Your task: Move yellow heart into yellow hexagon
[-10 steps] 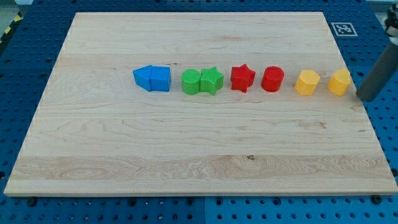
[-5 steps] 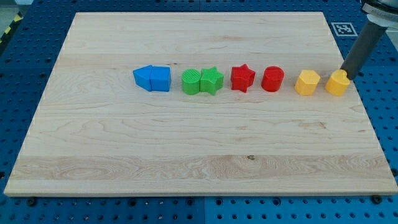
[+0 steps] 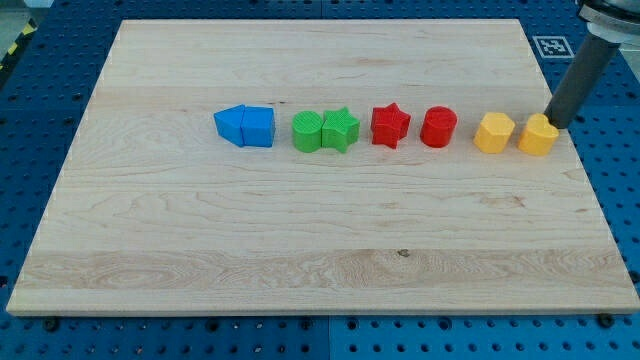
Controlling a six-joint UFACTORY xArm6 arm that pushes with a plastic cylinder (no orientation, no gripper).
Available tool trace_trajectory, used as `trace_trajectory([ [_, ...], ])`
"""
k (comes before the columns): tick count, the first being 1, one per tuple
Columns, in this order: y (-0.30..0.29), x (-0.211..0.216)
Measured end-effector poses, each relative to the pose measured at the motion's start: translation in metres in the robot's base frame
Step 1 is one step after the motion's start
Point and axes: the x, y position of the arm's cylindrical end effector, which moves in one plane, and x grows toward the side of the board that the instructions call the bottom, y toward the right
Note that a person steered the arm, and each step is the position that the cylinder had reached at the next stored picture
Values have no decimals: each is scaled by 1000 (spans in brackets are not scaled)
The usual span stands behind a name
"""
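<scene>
The yellow heart (image 3: 538, 135) lies at the right end of a row of blocks on the wooden board (image 3: 300, 230). The yellow hexagon (image 3: 493, 132) lies just to its left, with a narrow gap between them. My tip (image 3: 553, 124) is at the heart's upper right edge, touching it or nearly so. The dark rod rises from there toward the view's top right corner.
Left of the hexagon in the same row: a red cylinder (image 3: 438, 127), a red star (image 3: 390, 126), a green star (image 3: 340, 130) against a green cylinder (image 3: 307, 132), and two touching blue blocks (image 3: 245, 126). A marker tag (image 3: 552, 45) lies off the board's top right corner.
My rod moved from the board's right edge up and left to the heart's upper right. The heart has shifted slightly left toward the hexagon.
</scene>
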Motion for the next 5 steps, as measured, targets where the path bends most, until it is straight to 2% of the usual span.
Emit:
trace_trajectory([
  [1, -9, 2],
  [3, -65, 2],
  [5, -64, -30],
])
